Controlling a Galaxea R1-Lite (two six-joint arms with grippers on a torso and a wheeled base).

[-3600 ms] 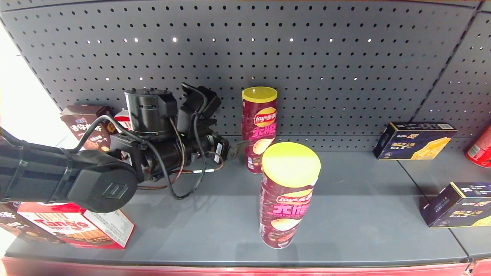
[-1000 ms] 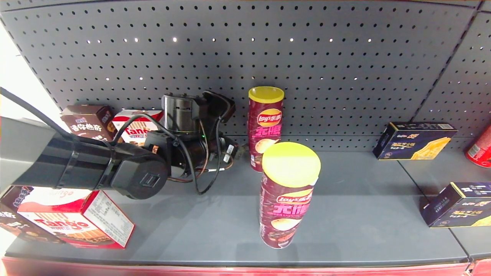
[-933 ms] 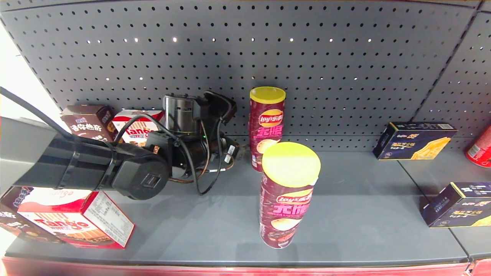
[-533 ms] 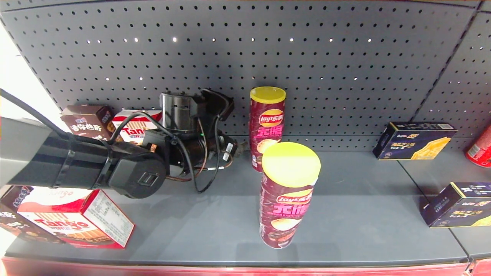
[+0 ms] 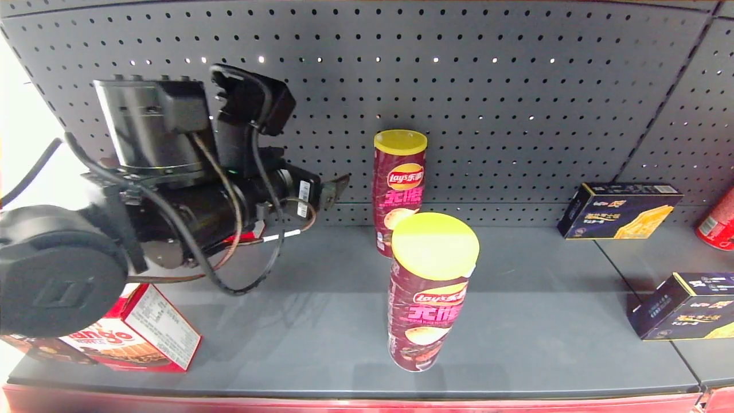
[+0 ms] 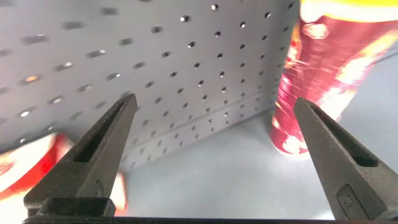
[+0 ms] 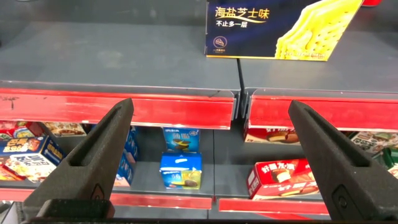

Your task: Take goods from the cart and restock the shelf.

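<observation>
Two maroon chip cans with yellow lids stand upright on the grey shelf (image 5: 545, 298). The rear can (image 5: 399, 189) is against the pegboard and the front can (image 5: 430, 292) is near the shelf's front edge. My left gripper (image 5: 335, 189) hangs above the shelf, left of the rear can and apart from it. The left wrist view has that gripper (image 6: 214, 102) open and empty, with the rear can (image 6: 317, 68) beyond one finger. My right gripper (image 7: 211, 107) is open and empty, facing the shelf's red front rail (image 7: 155, 106).
A red wafer box (image 5: 137, 338) lies at the shelf's front left, partly under my left arm. Dark blue biscuit boxes (image 5: 619, 209) (image 5: 682, 307) and a red can (image 5: 717, 221) sit at the right. The pegboard (image 5: 487, 86) closes the back. Lower shelves hold boxes (image 7: 180, 168).
The rear can was nudged slightly right and back. My left arm then rose from the shelf and drew back to the left, now covering the boxes at the back left.
</observation>
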